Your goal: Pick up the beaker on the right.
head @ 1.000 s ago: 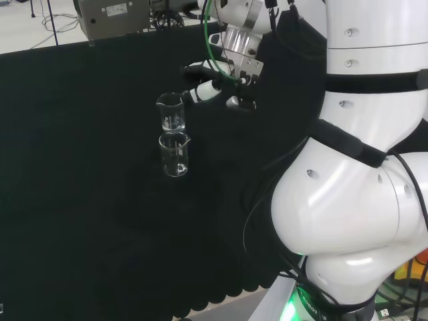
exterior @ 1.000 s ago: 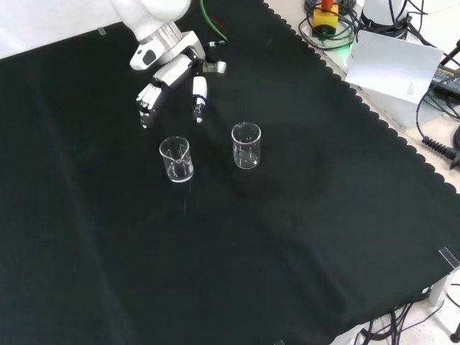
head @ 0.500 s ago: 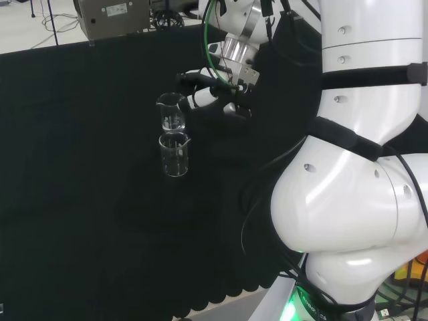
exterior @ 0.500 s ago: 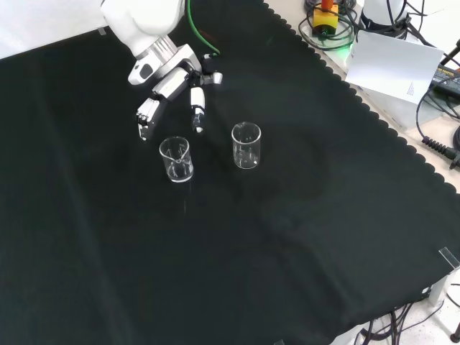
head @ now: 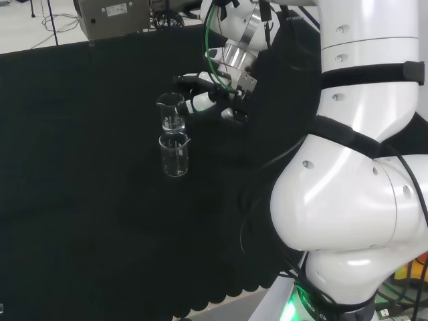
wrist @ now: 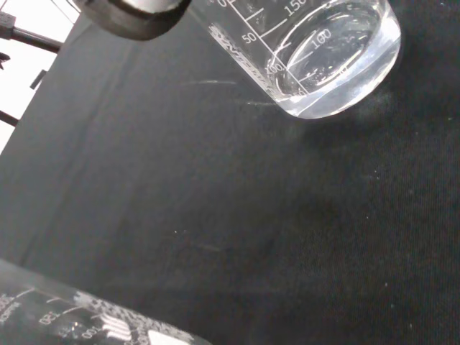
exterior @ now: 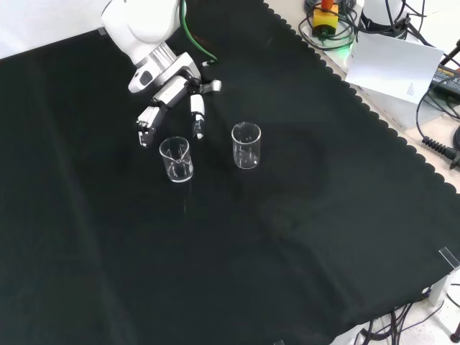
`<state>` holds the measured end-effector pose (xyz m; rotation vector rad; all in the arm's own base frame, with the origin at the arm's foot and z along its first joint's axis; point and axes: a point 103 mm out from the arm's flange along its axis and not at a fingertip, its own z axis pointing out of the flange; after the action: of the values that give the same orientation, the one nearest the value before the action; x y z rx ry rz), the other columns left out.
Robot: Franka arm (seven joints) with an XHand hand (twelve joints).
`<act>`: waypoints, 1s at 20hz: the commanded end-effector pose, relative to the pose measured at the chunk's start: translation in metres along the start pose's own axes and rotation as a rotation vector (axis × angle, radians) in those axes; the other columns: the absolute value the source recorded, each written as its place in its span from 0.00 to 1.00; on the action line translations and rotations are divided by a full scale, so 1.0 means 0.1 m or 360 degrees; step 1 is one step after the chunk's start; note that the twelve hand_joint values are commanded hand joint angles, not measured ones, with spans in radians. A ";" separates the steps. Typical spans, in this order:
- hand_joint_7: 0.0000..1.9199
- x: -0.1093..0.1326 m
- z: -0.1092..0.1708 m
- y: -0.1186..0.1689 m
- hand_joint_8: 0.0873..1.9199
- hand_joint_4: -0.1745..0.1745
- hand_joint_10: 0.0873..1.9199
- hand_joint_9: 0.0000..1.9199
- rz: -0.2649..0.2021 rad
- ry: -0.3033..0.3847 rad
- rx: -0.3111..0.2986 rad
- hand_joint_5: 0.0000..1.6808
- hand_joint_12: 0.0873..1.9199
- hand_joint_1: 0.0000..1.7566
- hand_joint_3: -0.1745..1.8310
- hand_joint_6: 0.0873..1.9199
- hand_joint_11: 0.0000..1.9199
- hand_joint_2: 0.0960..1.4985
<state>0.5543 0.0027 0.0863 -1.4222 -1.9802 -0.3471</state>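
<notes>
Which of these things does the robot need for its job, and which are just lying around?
For the job:
- the hand, fingers spread, just above a beaker
- the two glass beakers on the black cloth: one under the hand, one to its right in the front view

Just lying around:
- the white sheet and cables beyond the cloth's edge

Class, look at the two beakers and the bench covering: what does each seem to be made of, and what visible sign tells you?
Both beakers: clear glass or plastic, glossy; cloth shows through, white graduation marks. Bench cloth: black woven fabric, matte, scalloped edge.
</notes>
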 end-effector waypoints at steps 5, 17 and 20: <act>0.04 -0.07 0.10 0.13 0.27 0.46 0.30 0.10 -0.0086 0.0166 -0.0036 0.20 0.63 0.50 0.00 0.00 0.00 0.54; 0.12 -0.03 0.25 0.20 0.29 0.46 0.29 0.17 -0.0182 0.0225 0.0026 0.26 0.68 0.51 0.00 0.00 0.00 0.53; 0.12 -0.03 0.26 0.20 0.29 0.46 0.29 0.17 -0.0176 0.0223 0.0020 0.26 0.68 0.51 0.00 0.00 0.00 0.53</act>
<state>0.5649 0.0206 0.0626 -1.2463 -1.9454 -0.4700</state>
